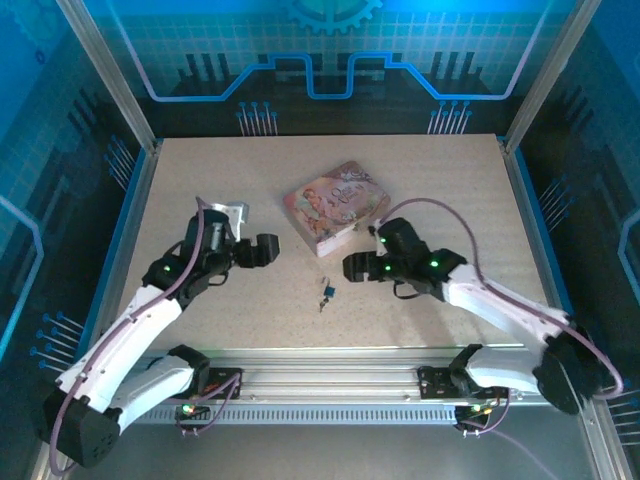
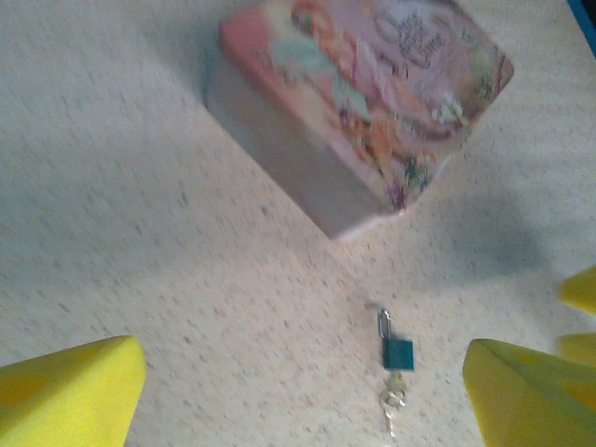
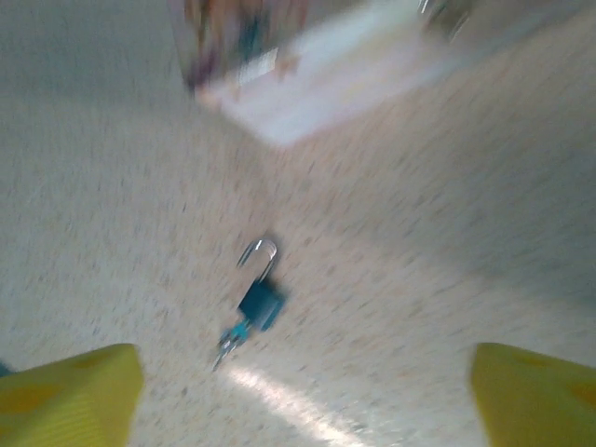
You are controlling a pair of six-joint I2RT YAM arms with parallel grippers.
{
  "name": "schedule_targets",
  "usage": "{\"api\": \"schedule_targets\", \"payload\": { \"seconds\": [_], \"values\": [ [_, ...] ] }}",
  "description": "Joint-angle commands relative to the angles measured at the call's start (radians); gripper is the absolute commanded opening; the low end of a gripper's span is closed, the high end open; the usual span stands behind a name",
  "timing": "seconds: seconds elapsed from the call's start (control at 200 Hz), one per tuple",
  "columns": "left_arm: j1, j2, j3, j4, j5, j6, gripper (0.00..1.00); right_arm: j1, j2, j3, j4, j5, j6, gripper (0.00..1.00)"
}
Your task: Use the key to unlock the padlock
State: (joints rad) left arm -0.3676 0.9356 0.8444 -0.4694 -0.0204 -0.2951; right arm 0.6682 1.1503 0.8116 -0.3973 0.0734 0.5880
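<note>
The padlock is a tiny dark-blue body with a metal shackle, lying flat on the speckled table between the two arms. The key sticks out of the padlock's bottom end. In the left wrist view the padlock and key lie on the table near the right finger. My left gripper is open and holds nothing. In the blurred right wrist view the padlock and key lie left of centre. My right gripper is open and holds nothing. From above, the left gripper and right gripper hover either side of the lock.
A pink illustrated box lies just behind the padlock, also in the left wrist view and the right wrist view. Metal frame rails and blue walls enclose the table. A rail runs along the near edge.
</note>
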Motion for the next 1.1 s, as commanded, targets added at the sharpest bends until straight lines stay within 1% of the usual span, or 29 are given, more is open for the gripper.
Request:
{"api": "schedule_targets", "payload": {
  "seconds": [0.0,0.075,0.13,0.16,0.245,0.31,0.36,0.42,0.455,0.495,0.53,0.55,0.6,0.67,0.78,0.8,0.83,0.955,1.015,1.095],
  "values": [
    [0.053,0.047,0.084,-0.016,-0.037,0.12,0.96,-0.043,-0.153,-0.003,-0.085,0.284,-0.089,1.0],
    [0.114,0.092,0.111,0.012,-0.007,0.135,0.99,-0.094,-0.25,-0.047,-0.054,0.389,-0.139,1.0],
    [0.165,0.126,0.109,0.06,0.002,0.134,0.99,-0.138,-0.302,-0.098,0.012,0.447,-0.193,1.0],
    [0.19,0.142,0.101,0.093,0.001,0.134,0.99,-0.167,-0.318,-0.138,0.079,0.47,-0.231,1.0],
    [0.252,0.175,0.063,0.191,-0.055,0.129,0.99,-0.259,-0.325,-0.229,0.246,0.436,-0.324,1.0],
    [0.291,0.18,0.01,0.281,-0.098,0.134,0.99,-0.324,-0.293,-0.268,0.328,0.394,-0.345,1.0],
    [0.311,0.174,-0.049,0.385,-0.103,0.17,0.99,-0.369,-0.258,-0.292,0.39,0.372,-0.346,1.0],
    [0.314,0.161,-0.146,0.529,-0.104,0.262,0.99,-0.409,-0.218,-0.338,0.501,0.363,-0.349,1.0],
    [0.313,0.155,-0.206,0.611,-0.111,0.293,0.99,-0.427,-0.193,-0.368,0.578,0.358,-0.357,1.0],
    [0.313,0.154,-0.264,0.685,-0.134,0.296,0.99,-0.448,-0.16,-0.396,0.657,0.358,-0.366,1.0],
    [0.314,0.159,-0.304,0.729,-0.143,0.289,0.99,-0.472,-0.137,-0.381,0.658,0.347,-0.357,1.0],
    [0.314,0.163,-0.321,0.748,-0.142,0.284,0.99,-0.483,-0.126,-0.378,0.661,0.335,-0.373,1.0],
    [0.314,0.179,-0.361,0.791,-0.133,0.277,0.99,-0.499,-0.086,-0.38,0.742,0.317,-0.41,1.0],
    [0.314,0.209,-0.41,0.857,-0.129,0.269,0.99,-0.518,-0.048,-0.378,0.788,0.287,-0.442,1.0],
    [0.315,0.255,-0.467,0.987,-0.14,0.271,0.99,-0.549,0.007,-0.415,0.913,0.229,-0.454,1.0],
    [0.315,0.264,-0.476,1.013,-0.143,0.27,0.99,-0.555,0.014,-0.414,0.912,0.217,-0.465,1.0],
    [0.316,0.28,-0.488,1.052,-0.144,0.269,0.99,-0.556,0.029,-0.41,0.907,0.218,-0.484,1.0],
    [0.317,0.373,-0.514,1.223,-0.121,0.275,0.99,-0.577,0.079,-0.449,1.017,0.21,-0.55,1.0],
    [0.317,0.402,-0.497,1.232,-0.087,0.293,0.99,-0.604,0.095,-0.469,1.064,0.186,-0.55,1.0],
    [0.317,0.438,-0.461,1.219,-0.075,0.319,0.99,-0.659,0.11,-0.472,1.076,0.137,-0.497,1.0]
  ]
}}
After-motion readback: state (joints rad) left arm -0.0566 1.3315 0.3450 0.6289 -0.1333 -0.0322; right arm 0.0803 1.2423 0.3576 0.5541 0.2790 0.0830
